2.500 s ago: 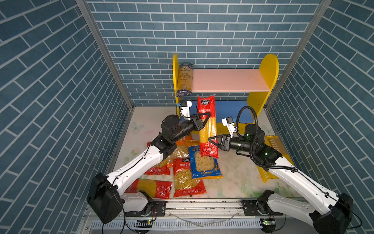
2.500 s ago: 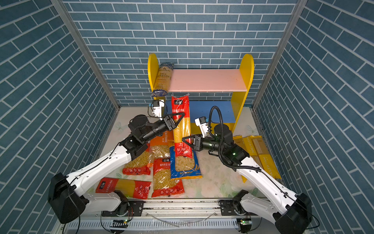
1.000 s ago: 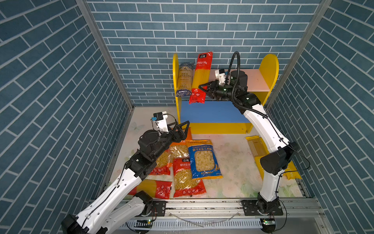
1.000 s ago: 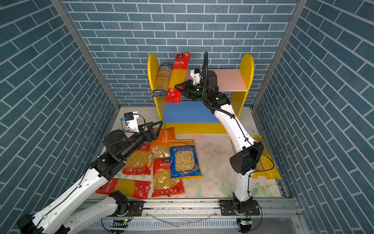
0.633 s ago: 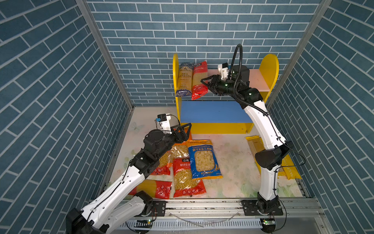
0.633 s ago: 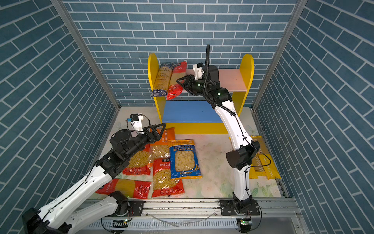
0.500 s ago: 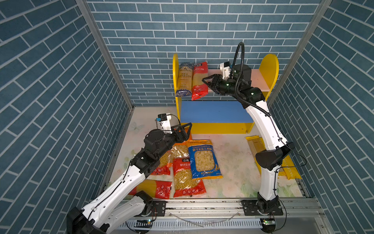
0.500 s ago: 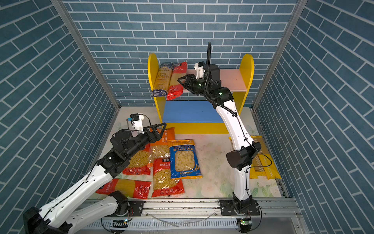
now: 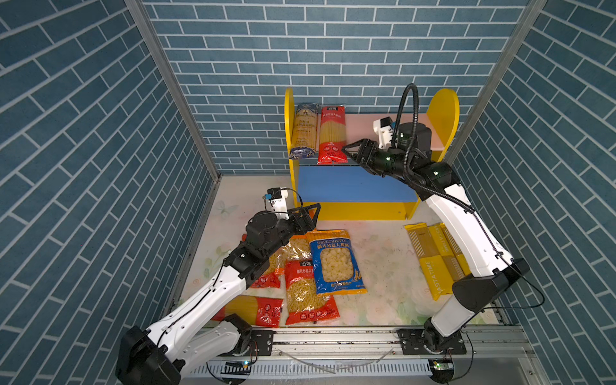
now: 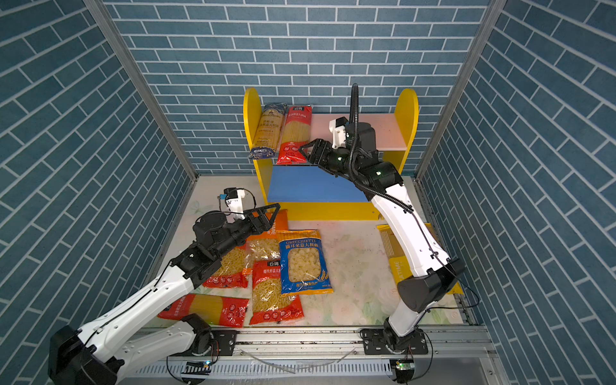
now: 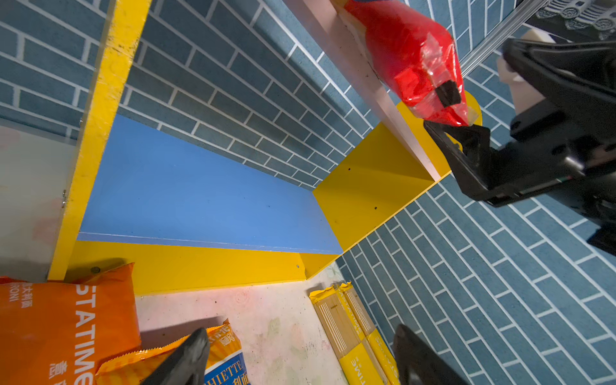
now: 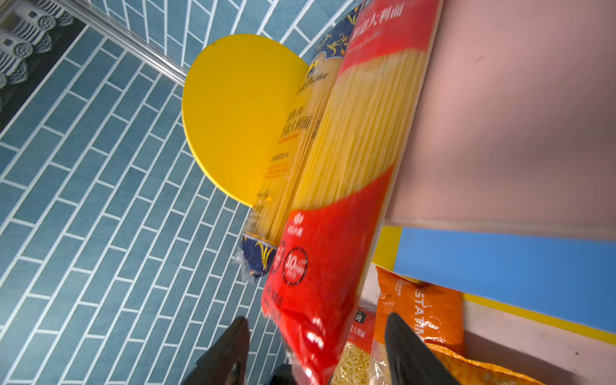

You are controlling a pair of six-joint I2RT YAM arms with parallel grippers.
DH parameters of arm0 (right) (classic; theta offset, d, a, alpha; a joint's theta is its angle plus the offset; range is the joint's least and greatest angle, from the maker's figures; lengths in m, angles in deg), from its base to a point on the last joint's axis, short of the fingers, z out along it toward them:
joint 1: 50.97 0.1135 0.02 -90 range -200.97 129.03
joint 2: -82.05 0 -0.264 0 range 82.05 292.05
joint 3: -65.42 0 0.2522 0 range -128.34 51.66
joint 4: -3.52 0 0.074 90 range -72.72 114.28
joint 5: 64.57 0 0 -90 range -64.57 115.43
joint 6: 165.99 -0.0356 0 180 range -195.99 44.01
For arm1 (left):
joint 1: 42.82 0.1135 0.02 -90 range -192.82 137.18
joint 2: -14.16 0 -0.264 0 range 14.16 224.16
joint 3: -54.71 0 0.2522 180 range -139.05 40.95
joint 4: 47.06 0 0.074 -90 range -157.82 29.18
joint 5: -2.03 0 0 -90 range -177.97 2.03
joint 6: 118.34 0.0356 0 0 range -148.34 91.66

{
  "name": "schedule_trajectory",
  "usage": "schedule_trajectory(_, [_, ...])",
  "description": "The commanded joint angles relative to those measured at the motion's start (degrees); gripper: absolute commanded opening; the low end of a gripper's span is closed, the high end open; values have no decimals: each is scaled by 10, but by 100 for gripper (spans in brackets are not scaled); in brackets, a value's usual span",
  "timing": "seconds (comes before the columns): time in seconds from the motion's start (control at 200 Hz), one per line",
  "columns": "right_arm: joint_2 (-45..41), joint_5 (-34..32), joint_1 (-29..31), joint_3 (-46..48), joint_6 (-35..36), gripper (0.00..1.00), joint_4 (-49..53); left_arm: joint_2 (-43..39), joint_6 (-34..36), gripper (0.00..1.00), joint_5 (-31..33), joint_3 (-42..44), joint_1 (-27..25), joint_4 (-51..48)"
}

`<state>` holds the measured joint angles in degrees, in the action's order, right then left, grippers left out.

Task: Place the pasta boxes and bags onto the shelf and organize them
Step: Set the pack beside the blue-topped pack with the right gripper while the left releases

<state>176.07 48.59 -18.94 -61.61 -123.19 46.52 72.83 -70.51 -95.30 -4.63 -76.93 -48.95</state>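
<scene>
The shelf [image 9: 366, 133] stands against the back wall. On its pink upper board, at the left end, a dark blue spaghetti pack [image 9: 304, 133] and a red spaghetti pack [image 9: 331, 135] lie side by side and overhang the front edge. My right gripper [image 9: 350, 154] is open at the red pack's front end [image 12: 320, 266], one finger on each side. Over the floor bags by the shelf's left front corner my left gripper [image 9: 315, 216] hangs open and empty. In the left wrist view its fingers [image 11: 196, 350] frame a patch of floor, the edge of the blue-yellow bag and the yellow packs.
On the floor lie a blue-yellow bag [image 9: 335, 263], an orange bag [image 10: 266, 240], two red bags [image 9: 306, 293] and a red spaghetti pack [image 9: 256, 308]. Yellow PASTATIME packs [image 9: 433, 256] lie at the right under my right arm. The blue lower board [image 9: 350, 186] holds nothing.
My right gripper laid the red spaghetti pack flat on the pink board beside the dark blue pack and opened. The left arm moved down and aside, and its gripper opened.
</scene>
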Motion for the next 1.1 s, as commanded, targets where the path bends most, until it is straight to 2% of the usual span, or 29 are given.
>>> schedule_trajectory(0.0, [-23,-10,16,43,-14,66,-38,7,-5,87,-8,3,-4,24])
schedule_trajectory(0.245, [-10,3,18,67,-47,61,-97,-1,-1,86,3,1,-13,13])
schedule_trajectory(0.36, [10,23,18,47,-61,48,-127,-9,-2,86,12,8,-17,9])
schedule_trajectory(0.555, [54,23,18,-20,-60,24,-107,-3,1,86,14,-5,-23,12])
schedule_trajectory(0.69, [75,22,10,-58,-54,17,-86,0,3,86,14,-6,-27,13])
schedule_trajectory(0.985, [95,58,-1,-61,-63,16,-83,-9,4,86,22,4,-27,8])
schedule_trajectory(1.03, [92,60,-3,-57,-62,22,-85,-9,5,86,22,3,-27,7])
schedule_trajectory(1.095, [85,73,-6,-54,-54,43,-90,-12,9,86,26,1,-28,-3])
